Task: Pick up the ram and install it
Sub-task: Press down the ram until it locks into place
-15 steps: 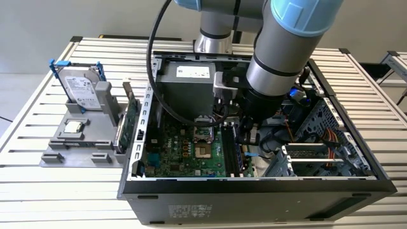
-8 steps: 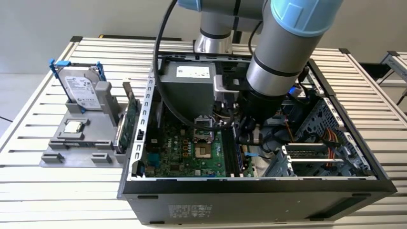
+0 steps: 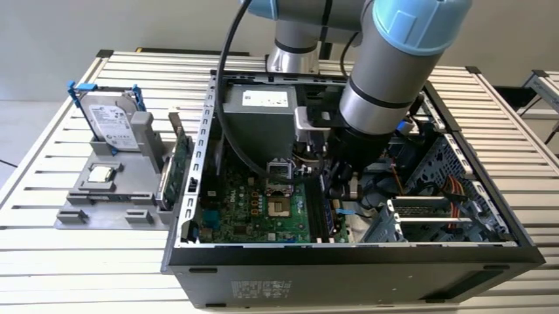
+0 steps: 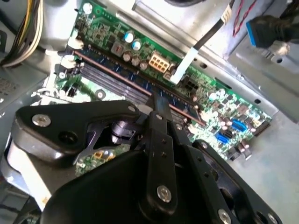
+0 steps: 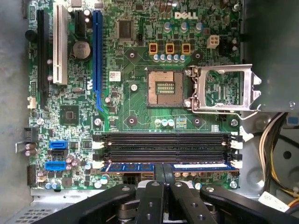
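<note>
The arm reaches steeply down, its end effector [image 5: 163,170] low, fingers [image 5: 155,186] drawn close together, apparently clamped on a thin edge.

A slatted metal table [image 3: 78,245] carries an open computer case [image 3: 349,261] and, apparently, a grey fixture [image 3: 109,196].

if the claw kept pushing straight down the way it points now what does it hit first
Most likely the ram itself: the claw is closed on its upper edge, with the stick lying along the nearest memory slot of the motherboard. Beneath it comes that slot. How deep the stick already sits is unclear.
</note>
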You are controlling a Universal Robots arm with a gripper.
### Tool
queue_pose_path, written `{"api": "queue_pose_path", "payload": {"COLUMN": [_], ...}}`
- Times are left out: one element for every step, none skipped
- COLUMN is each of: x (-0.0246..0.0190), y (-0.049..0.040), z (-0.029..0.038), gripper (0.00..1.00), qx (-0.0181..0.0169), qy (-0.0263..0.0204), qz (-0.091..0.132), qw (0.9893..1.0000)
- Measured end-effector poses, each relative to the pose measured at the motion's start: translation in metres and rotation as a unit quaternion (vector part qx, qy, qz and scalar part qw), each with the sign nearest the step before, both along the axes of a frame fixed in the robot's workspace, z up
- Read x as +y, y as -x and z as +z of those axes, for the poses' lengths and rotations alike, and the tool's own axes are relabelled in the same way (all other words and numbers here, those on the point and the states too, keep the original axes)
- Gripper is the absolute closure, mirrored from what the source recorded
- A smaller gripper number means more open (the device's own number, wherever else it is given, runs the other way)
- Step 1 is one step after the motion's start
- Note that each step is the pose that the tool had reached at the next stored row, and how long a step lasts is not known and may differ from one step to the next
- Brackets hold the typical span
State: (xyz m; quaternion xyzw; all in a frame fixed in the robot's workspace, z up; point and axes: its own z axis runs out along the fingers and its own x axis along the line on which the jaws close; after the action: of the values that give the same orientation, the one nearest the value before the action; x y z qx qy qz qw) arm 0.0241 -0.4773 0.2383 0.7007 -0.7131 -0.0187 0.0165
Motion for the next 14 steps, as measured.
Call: {"api": "queue_pose_path", "payload": {"x": [0.0001, 0.0002, 0.0002, 0.0003, 0.0003, 0.0003, 0.0004, 0.0004, 0.0003, 0.0003, 0.0003, 0.0003, 0.0004, 0.0006], "y": [0.0, -0.0001, -0.0001, -0.0001, -0.0001, -0.0001, -0.0001, -0.0001, -0.0001, -0.0001, 0.0, 0.0, -0.0001, -0.0001], "z": [-0.0014, -0.0032, -0.005, -0.0068, -0.0088, -0.0105, -0.0124, -0.014, -0.0154, -0.0169, -0.0174, -0.0176, -0.0178, -0.0171], "gripper": [1.0, 1.0, 1.0, 1.0, 1.0, 1.0, 1.0, 1.0, 1.0, 1.0, 1.0, 1.0, 1.0, 1.0], "qx": [0.0, 0.0, 0.0, 0.0, 0.0, 0.0, 0.0, 0.0001, 0.0002, 0.0003, 0.0002, 0.0001, 0.0, 0.0], "qy": [0.0, 0.0, 0.0, 0.0, 0.0, 0.0001, 0.0, 0.0003, 0.0008, 0.001, 0.0009, 0.0006, 0.0002, 0.0001], "qz": [0.0, 0.0, 0.0, 0.0, 0.0, 0.0, 0.0, 0.0, 0.0, 0.0, 0.0, 0.0, 0.0, 0.0], "qw": [1.0, 1.0, 1.0, 1.0, 1.0, 1.0, 1.0, 1.0, 1.0, 1.0, 1.0, 1.0, 1.0, 1.0]}}
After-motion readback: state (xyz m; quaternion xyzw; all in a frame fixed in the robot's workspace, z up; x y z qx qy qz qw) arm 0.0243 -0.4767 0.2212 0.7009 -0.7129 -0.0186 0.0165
